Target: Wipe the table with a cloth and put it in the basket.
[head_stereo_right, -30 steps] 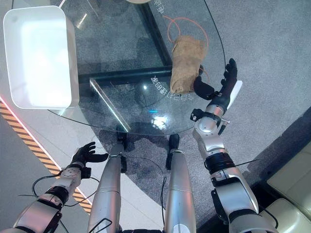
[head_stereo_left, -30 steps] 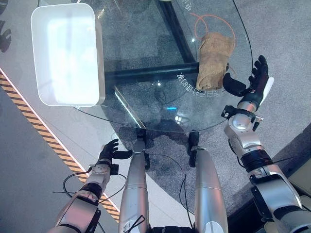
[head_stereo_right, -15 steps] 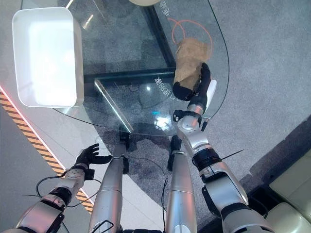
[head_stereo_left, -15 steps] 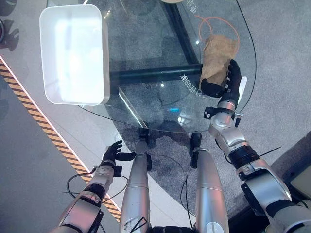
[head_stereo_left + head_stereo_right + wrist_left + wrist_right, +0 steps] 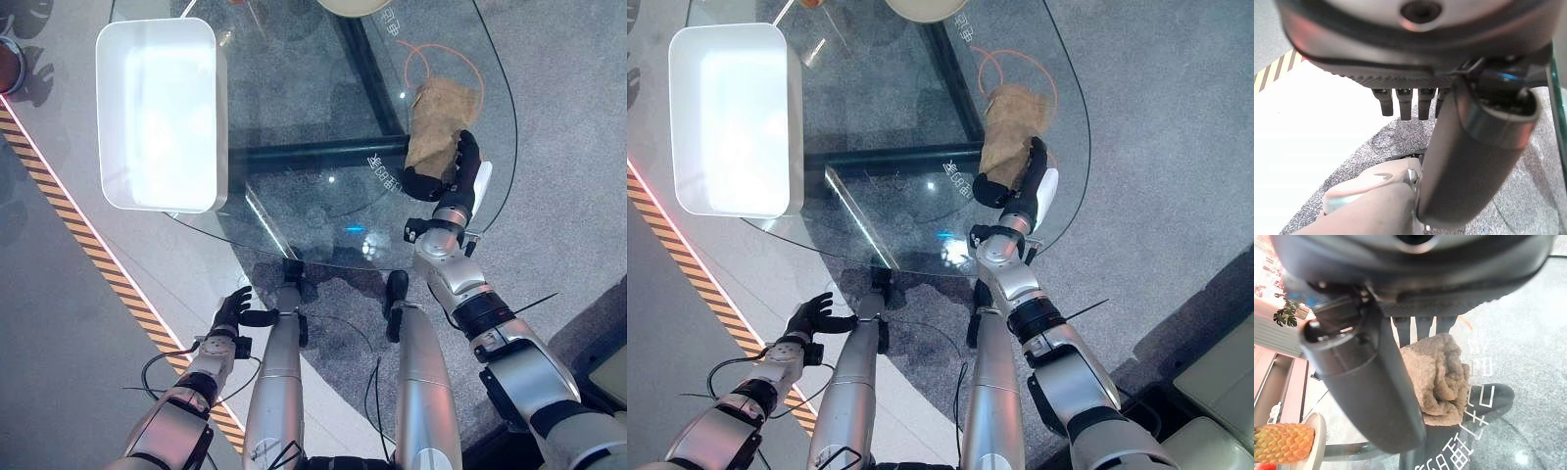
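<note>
Looking down from the robot's head, a round glass surface (image 5: 294, 127) is seen with a tan cloth (image 5: 438, 121) lying crumpled near its right edge, partly over an orange ring (image 5: 441, 54) marked on the glass. The near end of the cloth is not yet gripped by the right hand (image 5: 453, 174), whose dark fingers (image 5: 468, 155) are open along the cloth's right side while the thumb is by its near left side. In the right wrist view the cloth (image 5: 1442, 377) is seen lying between the thumb and the fingers (image 5: 1425, 327). A white rectangular basket (image 5: 162, 113) stands at the left edge of the surface, well apart from the cloth. A pale round plate (image 5: 926, 8) is cut off at the far edge. The left hand (image 5: 230, 311) is held low beside the robot, below the surface, with its fingers loosely spread and nothing held. A yellow and black striped line (image 5: 69, 225) is painted across the floor at left.
</note>
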You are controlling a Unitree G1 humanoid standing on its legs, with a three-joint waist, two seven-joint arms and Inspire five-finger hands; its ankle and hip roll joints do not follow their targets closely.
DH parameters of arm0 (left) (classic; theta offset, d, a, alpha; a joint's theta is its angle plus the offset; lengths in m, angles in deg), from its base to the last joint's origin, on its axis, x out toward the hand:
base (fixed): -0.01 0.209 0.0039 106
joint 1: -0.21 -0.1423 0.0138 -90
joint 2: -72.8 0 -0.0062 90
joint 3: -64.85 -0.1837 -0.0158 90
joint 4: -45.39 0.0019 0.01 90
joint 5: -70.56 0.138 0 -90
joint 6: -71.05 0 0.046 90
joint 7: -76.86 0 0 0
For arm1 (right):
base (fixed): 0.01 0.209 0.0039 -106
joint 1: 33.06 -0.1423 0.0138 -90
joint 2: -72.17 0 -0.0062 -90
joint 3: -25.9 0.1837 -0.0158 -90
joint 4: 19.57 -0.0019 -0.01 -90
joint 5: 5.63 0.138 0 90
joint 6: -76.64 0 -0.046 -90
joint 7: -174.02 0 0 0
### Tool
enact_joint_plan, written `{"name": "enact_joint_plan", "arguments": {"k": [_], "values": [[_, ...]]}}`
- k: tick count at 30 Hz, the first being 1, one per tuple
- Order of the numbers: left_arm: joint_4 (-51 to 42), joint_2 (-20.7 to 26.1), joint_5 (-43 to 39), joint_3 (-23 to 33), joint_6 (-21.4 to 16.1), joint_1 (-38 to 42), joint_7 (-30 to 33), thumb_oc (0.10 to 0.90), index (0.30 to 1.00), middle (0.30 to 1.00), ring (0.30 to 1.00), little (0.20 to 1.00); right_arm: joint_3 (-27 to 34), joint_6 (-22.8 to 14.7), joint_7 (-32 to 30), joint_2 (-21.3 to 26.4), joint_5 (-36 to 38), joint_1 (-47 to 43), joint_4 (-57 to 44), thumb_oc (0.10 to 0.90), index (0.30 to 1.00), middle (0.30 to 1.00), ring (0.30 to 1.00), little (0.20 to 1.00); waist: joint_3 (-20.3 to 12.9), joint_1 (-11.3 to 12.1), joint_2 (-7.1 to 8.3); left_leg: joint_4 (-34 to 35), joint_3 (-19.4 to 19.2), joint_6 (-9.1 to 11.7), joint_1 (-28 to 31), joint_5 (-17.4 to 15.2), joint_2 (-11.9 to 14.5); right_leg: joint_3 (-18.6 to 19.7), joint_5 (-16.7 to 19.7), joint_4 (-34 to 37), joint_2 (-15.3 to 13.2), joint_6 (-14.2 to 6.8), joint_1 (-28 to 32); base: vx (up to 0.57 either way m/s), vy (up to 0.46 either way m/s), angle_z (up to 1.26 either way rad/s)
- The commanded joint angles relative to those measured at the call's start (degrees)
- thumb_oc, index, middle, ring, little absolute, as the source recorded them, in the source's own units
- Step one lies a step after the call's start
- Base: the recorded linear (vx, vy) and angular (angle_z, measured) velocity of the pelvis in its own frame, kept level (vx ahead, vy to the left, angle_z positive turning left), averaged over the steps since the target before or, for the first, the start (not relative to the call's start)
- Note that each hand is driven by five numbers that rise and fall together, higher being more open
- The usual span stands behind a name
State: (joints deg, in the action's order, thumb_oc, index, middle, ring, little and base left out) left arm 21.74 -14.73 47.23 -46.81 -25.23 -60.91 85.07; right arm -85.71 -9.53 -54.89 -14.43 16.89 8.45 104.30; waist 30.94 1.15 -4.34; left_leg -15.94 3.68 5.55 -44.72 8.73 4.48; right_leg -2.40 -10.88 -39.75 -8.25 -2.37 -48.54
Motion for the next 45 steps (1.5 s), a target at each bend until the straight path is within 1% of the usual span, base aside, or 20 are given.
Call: {"name": "enact_joint_plan", "arguments": {"k": [1,3,10,12,17,19,27,33,34,35,36,45], "values": [[2.2,-1.3,1.8,-0.7,-0.2,-2.5,1.3,0.800,0.900,0.900,0.900,0.900,-1.3,-0.4,-3.6,3.1,-5.1,-5.7,-2.6,0.800,0.900,0.900,0.900,0.900,-1.1,-0.2,-1.35,-8.0,-5.1,-4.6,0.6,-9.3,-5.3,-1.8,6.5,11.2,3.1,2.6,2.6,0.00,0.000,0.00],[2.1,-1.3,1.9,-0.8,0.1,-2.5,1.3,0.800,0.900,0.900,0.900,0.900,-1.5,0.8,-4.1,3.4,-5.0,-6.5,-2.1,0.800,0.900,0.900,0.900,0.900,-1.1,-0.1,-1.49,-7.9,-5.1,-4.7,0.8,-9.3,-5.3,-1.8,6.5,11.2,3.0,2.6,2.7,0.00,0.000,0.00],[2.3,-1.6,2.1,-1.3,0.2,-2.1,1.1,0.800,0.900,0.900,0.900,0.900,-2.3,3.4,-5.1,3.4,-4.4,-9.2,2.3,0.800,0.900,0.900,0.900,0.900,-1.1,0.6,-1.89,-8.2,-5.0,-4.9,0.8,-9.3,-5.5,-2.1,6.5,10.7,2.8,2.6,2.6,0.00,0.000,0.00],[2.2,-1.8,2.1,-1.5,0.4,-2.0,1.1,0.800,0.900,0.900,0.900,0.900,-2.9,5.0,-5.5,3.1,-4.6,-10.1,3.2,0.800,0.900,0.900,0.900,0.900,-1.1,0.8,-2.01,-8.2,-4.9,-4.9,0.8,-9.3,-5.5,-2.2,6.4,10.5,2.8,2.6,2.6,0.00,0.000,0.00],[2.0,-2.0,2.3,-1.8,0.7,-2.0,1.1,0.800,0.900,0.900,0.900,0.900,-4.1,6.3,-4.9,3.1,-4.7,-11.1,5.5,0.800,0.900,0.900,0.900,0.900,-1.1,1.2,-2.22,-8.3,-4.8,-5.0,0.8,-9.3,-5.6,-2.5,6.4,10.3,2.6,2.6,2.5,0.00,0.000,0.00],[1.9,-2.0,2.4,-2.1,0.9,-2.0,1.2,0.800,0.900,0.900,0.900,0.900,-4.7,7.4,-4.6,3.0,-4.5,-11.4,5.9,0.800,0.900,0.900,0.900,0.900,-1.1,1.3,-2.29,-8.2,-4.8,-5.0,0.8,-9.3,-5.7,-2.5,6.4,10.2,2.6,2.6,2.5,0.00,0.000,0.00],[1.3,-2.2,2.3,-2.4,1.3,-2.0,1.4,0.800,0.900,0.900,0.900,0.900,-5.8,7.8,-2.6,2.7,-3.8,-11.4,6.7,0.800,0.900,0.900,0.900,0.900,-1.1,1.5,-2.49,-8.4,-4.8,-5.1,0.6,-9.3,-5.8,-2.5,6.3,9.8,2.7,2.7,2.1,0.00,0.000,0.00],[1.1,-2.2,2.2,-2.6,1.4,-2.0,1.5,0.800,0.900,0.900,0.900,0.900,-6.1,7.2,-1.2,2.3,-4.0,-11.3,7.1,0.800,0.900,0.900,0.900,0.900,-1.1,1.5,-2.52,-8.4,-4.9,-5.1,0.4,-9.2,-5.7,-2.6,6.3,9.6,2.8,2.7,1.7,0.00,0.000,0.00],[1.1,-2.2,2.3,-2.5,1.5,-2.0,1.5,0.800,0.900,0.900,0.900,0.900,-6.1,7.4,-0.7,2.3,-4.0,-11.2,6.9,0.567,0.700,0.700,0.700,0.667,-1.1,1.5,-2.47,-8.3,-4.9,-5.2,0.4,-9.2,-5.7,-2.6,6.3,9.6,2.8,2.7,1.7,0.00,0.000,0.00],[1.0,-2.1,2.3,-2.5,1.6,-2.0,1.6,0.800,0.900,0.900,0.900,0.900,-6.1,7.4,-0.5,2.4,-4.2,-11.1,6.8,0.369,0.531,0.531,0.531,0.469,-1.1,1.5,-2.44,-8.3,-4.9,-5.2,0.4,-9.2,-5.7,-2.7,6.3,9.6,2.8,2.7,1.8,0.00,0.000,0.00],[1.0,-2.0,2.3,-2.5,1.6,-2.0,1.5,0.800,0.900,0.900,0.900,0.900,-6.3,7.5,-0.2,2.5,-4.4,-11.2,6.7,0.100,0.300,0.300,0.300,0.200,-1.1,1.6,-2.43,-8.4,-4.9,-5.2,0.3,-9.2,-5.7,-2.7,6.3,9.5,2.8,2.7,1.7,0.00,0.000,0.00],[0.9,-1.7,2.1,-2.7,1.9,-1.9,1.1,0.800,0.900,0.900,0.900,0.900,-6.7,7.5,0.6,2.7,-3.9,-11.3,7.6,0.100,0.300,0.300,0.300,0.200,-1.1,1.6,-2.52,-8.6,-4.9,-5.3,-0.1,-9.2,-5.7,-2.6,6.3,9.1,2.9,2.7,1.2,0.00,0.000,0.00]]}}
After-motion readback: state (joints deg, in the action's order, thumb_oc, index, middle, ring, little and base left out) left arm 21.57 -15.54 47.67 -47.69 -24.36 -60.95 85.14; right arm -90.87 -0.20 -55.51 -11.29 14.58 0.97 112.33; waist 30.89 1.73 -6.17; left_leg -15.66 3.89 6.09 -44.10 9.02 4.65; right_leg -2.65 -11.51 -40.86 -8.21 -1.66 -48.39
